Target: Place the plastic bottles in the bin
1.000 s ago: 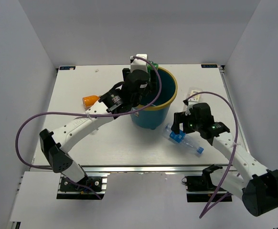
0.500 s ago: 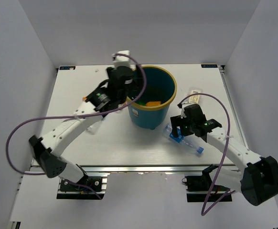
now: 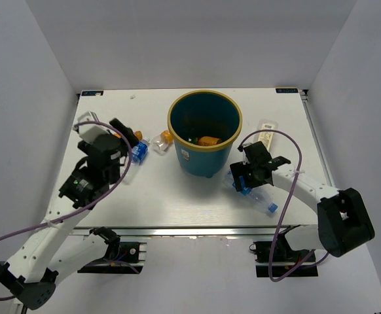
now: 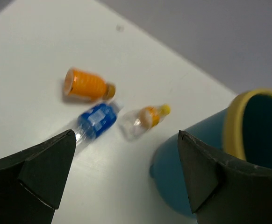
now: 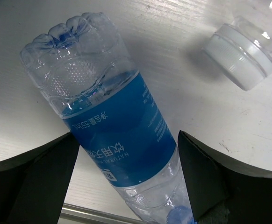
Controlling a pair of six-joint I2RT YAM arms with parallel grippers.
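Two grippers spread wide, nothing held; plastic bottles lie either side of the round teal-blue plastic bin with yellow-tan rim (image 3: 210, 161).
Left gripper (image 4: 126, 139) hangs over the white table (image 3: 164, 196), jaws apart; below it, left of the bin, lie a ribbed orange plastic bottle (image 4: 86, 85), a clear bottle with blue wrap (image 4: 96, 120) and a small clear bottle with orange label and yellow cap (image 4: 144, 119); right gripper (image 5: 127, 136) straddles a lying clear plastic bottle with blue printed label (image 5: 112, 116) near the bin's right side, one finger each side, contact unclear; white-capped clear bottle (image 5: 241, 63) just beside; one orange bottle in the bin (image 3: 209, 140).
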